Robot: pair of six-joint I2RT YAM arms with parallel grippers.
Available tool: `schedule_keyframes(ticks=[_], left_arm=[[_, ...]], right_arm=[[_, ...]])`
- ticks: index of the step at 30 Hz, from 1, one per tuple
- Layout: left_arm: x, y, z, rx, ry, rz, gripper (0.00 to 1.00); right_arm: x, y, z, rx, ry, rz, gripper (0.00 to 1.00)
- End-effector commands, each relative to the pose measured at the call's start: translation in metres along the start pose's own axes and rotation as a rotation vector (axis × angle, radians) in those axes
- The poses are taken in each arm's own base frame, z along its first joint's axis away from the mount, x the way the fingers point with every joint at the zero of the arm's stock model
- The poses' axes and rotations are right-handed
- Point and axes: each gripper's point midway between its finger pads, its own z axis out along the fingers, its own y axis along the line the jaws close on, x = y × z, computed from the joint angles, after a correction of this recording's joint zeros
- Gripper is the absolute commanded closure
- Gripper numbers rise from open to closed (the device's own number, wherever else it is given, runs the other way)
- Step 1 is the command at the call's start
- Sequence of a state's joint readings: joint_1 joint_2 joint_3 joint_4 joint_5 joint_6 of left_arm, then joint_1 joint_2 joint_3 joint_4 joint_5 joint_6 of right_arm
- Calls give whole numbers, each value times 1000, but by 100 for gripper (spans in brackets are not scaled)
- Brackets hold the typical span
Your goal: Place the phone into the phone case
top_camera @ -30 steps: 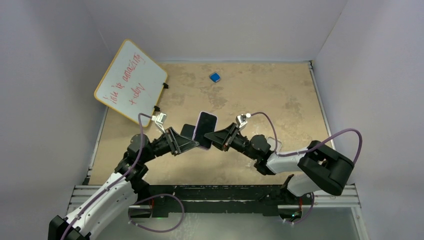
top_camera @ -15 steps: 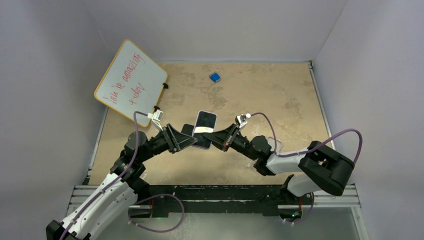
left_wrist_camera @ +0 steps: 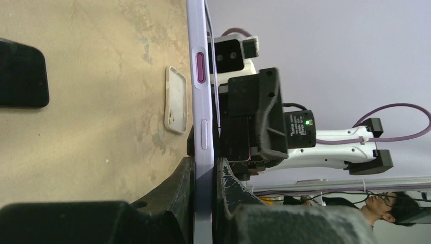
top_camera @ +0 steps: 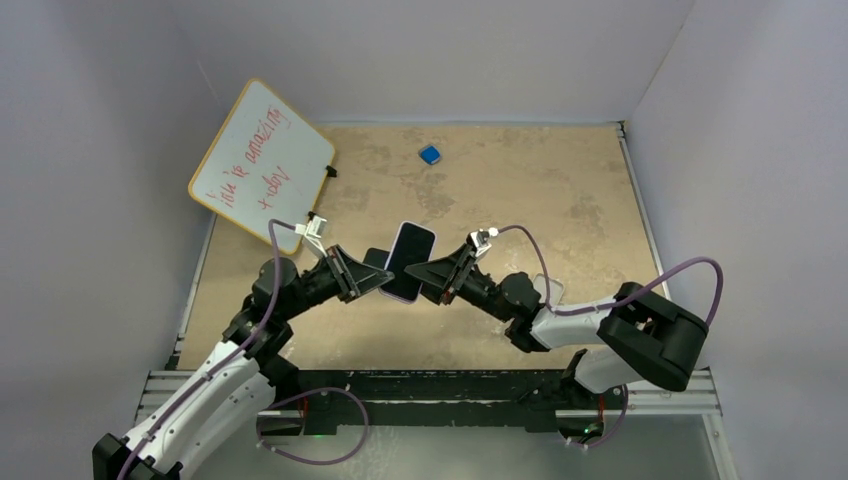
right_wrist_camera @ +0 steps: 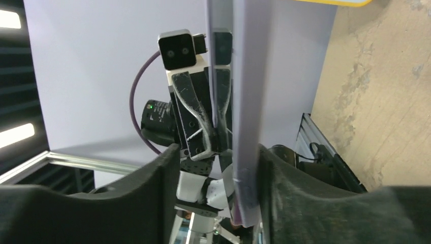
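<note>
A phone in a lavender case (top_camera: 410, 262), screen up, hangs above the table's middle between both grippers. My left gripper (top_camera: 385, 280) is shut on its left edge; in the left wrist view the fingers (left_wrist_camera: 204, 168) pinch the lavender edge (left_wrist_camera: 198, 101). My right gripper (top_camera: 425, 272) is at its right edge. In the right wrist view its jaws (right_wrist_camera: 216, 152) stand wide apart, and the lavender slab (right_wrist_camera: 246, 101) rests against only one finger. A clear case (top_camera: 550, 288) lies on the table by the right arm and also shows in the left wrist view (left_wrist_camera: 175, 99).
A flat black rectangle (top_camera: 372, 262) lies on the table under the left gripper, also in the left wrist view (left_wrist_camera: 20, 73). A whiteboard (top_camera: 262, 165) leans at the back left. A small blue object (top_camera: 430, 154) lies at the back.
The held phone tipped flatter half a second ago and now stands longer in view again. The left gripper has shifted slightly toward the back. Both grippers stay at the phone.
</note>
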State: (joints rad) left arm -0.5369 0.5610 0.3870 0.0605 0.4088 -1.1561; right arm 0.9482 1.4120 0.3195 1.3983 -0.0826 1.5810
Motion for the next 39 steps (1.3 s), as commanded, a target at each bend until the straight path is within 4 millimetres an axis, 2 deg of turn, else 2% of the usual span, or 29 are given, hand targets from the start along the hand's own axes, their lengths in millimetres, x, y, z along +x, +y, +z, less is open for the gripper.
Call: schedule_keyframes(ticks=[1, 4, 7, 12, 15, 17, 20, 22, 27, 31, 36, 37, 39], left_arm=[[1, -33, -9, 106, 31, 47, 100], [7, -41, -15, 116, 75, 61, 100], [14, -42, -19, 102, 124, 71, 100], [19, -46, -22, 122, 156, 90, 100], [19, -40, -23, 83, 166, 115, 97], [20, -36, -23, 56, 176, 131, 91], [23, -26, -23, 8, 199, 150, 68], [22, -23, -24, -7, 200, 166, 63], [18, -39, -21, 53, 197, 196, 56], [18, -33, -17, 39, 205, 198, 56], [21, -35, -16, 91, 191, 160, 60], [21, -35, -15, 101, 187, 153, 64], [21, -35, -14, 112, 181, 141, 81]], right_arm=[[10, 44, -2, -148, 48, -57, 36], [8, 42, -6, -124, 34, -77, 33], [5, 40, -7, -94, 16, -111, 39], [2, 43, -4, -51, 3, -146, 67], [5, 45, -3, -32, 20, -179, 79], [8, 42, -4, -6, 41, -210, 84], [13, 39, -9, 17, 80, -272, 88], [21, 40, -13, 1, 128, -320, 91], [39, 43, -11, -5, 260, -434, 92], [53, 47, -12, -38, 354, -463, 92], [57, 38, -13, -20, 396, -441, 91], [58, 37, -11, -14, 404, -441, 90], [60, 37, -8, -10, 426, -436, 88]])
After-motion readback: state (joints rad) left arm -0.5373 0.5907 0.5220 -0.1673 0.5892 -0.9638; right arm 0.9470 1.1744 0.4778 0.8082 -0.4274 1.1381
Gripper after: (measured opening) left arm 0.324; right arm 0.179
